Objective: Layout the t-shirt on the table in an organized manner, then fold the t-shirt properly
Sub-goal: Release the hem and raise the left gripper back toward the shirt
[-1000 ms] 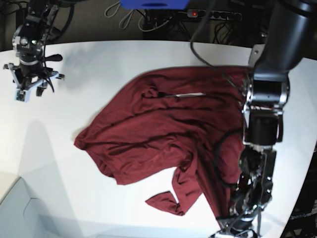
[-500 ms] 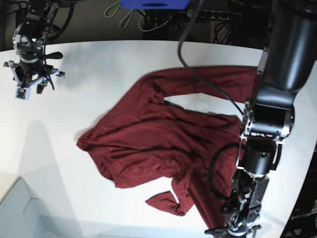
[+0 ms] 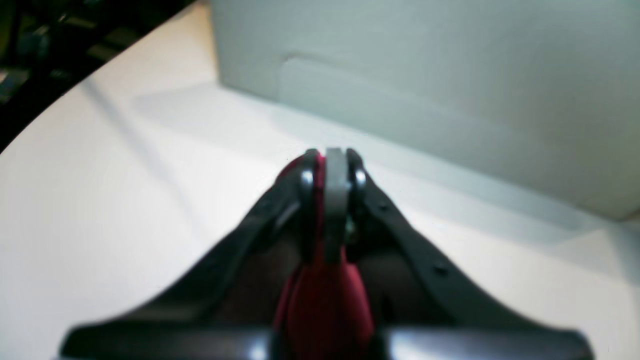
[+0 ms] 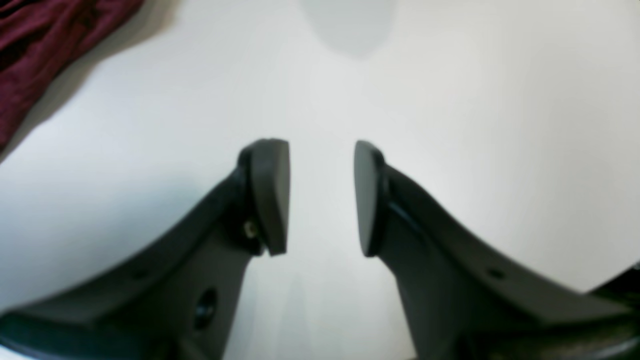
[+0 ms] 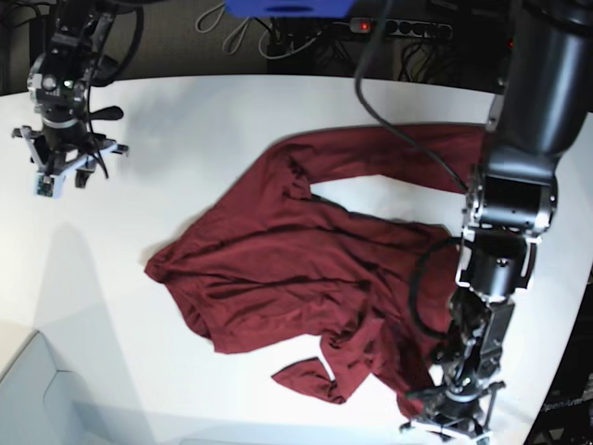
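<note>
Left gripper (image 3: 327, 170): pinched tight on a fold of the t-shirt (image 5: 306, 269); red cloth bunches behind the closed pads. In the base view it sits low at the shirt's near right corner, close to the table (image 5: 185, 130) edge.
Right gripper (image 4: 320, 195): pads parted to a middling gap, nothing between them; it hangs over bare white surface well apart from the shirt, off its far left side.
T-shirt place: middle of the table, one long sleeve stretched along its far side, a second strip trailing off the near edge of the body.
Progress: layout seems only begun; body rumpled, hems overlapped, no fold made. Flattening and all folding remain, as I judge it.
Cloth: thin maroon jersey, soft, limp, creasing easily.
Table: glossy, smooth, white, curved rim.
</note>
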Available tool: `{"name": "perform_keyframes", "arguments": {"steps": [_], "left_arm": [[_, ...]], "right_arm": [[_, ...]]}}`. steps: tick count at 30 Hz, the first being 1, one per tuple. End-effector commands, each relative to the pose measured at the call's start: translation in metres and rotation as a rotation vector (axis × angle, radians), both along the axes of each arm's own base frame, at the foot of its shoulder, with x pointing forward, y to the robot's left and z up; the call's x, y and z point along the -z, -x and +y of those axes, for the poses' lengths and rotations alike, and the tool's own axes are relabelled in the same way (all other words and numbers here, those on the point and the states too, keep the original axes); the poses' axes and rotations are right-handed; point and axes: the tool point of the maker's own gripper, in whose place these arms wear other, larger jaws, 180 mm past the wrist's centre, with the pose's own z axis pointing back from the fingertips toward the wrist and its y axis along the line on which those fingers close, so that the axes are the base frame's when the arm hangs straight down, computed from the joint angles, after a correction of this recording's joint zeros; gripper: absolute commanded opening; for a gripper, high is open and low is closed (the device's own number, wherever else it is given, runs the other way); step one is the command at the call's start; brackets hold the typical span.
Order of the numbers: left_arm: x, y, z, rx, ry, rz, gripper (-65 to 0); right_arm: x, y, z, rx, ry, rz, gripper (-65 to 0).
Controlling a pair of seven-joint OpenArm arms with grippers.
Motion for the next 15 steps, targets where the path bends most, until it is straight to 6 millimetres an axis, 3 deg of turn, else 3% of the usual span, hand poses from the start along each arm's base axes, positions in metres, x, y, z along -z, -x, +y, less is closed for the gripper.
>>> {"name": "perform_keyframes", "arguments": {"steps": [1, 4, 8, 10, 15], "left_arm": [[-0.038, -0.010, 0.006, -0.012, -0.016, -0.090, -58.8], [-0.019, -0.002, 0.016, -0.022, -0.033, -0.057, -43.4], [-0.008, 0.004, 0.030, -0.042, -0.037, -0.039, -26.6], [0.000, 0.008, 0.033, -0.046, -0.039, -0.027, -23.1], [0.023, 0.027, 0.033, -0.029, -0.053, -0.011, -22.8]], "right_arm": [[-0.011, -0.005, -0.003, -0.004, 0.022, -0.037, -42.5], [-0.011, -0.005, -0.002, -0.006, 0.020, -0.037, -42.5], [-0.010, -0.005, -0.001, -0.006, 0.017, -0.038, -42.5], [-0.010, -0.006, 0.002, -0.002, 0.005, -0.042, -42.5], [-0.008, -0.010, 0.014, -0.030, -0.012, -0.043, -42.5]]}}
